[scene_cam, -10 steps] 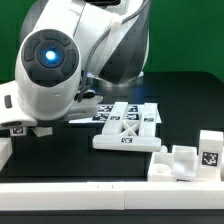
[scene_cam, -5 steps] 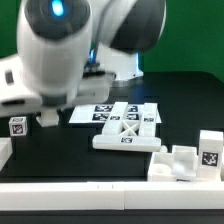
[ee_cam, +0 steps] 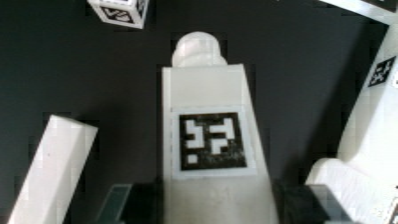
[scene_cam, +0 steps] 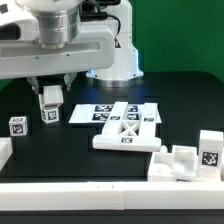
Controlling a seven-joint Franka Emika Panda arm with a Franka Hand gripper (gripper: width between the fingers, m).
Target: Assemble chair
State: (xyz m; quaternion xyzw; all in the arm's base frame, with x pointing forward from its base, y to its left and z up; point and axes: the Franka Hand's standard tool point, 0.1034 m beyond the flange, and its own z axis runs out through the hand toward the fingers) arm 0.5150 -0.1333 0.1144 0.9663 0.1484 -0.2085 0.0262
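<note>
The arm has pulled up and away from the camera since a second ago. Its gripper (scene_cam: 47,96) now hangs at the far left of the table, jaws half closed on a pegged chair leg (scene_cam: 49,112), well left of the X-braced panel (scene_cam: 128,133)

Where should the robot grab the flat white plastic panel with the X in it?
Probably from straight above, pinching one outer bar of the flat white X-braced panel. It lies flat on the black table, so fingers likely cannot get under it, yet the gaps beside the X look open enough for one finger. The gripper must first set down the white pegged leg it holds.
</note>
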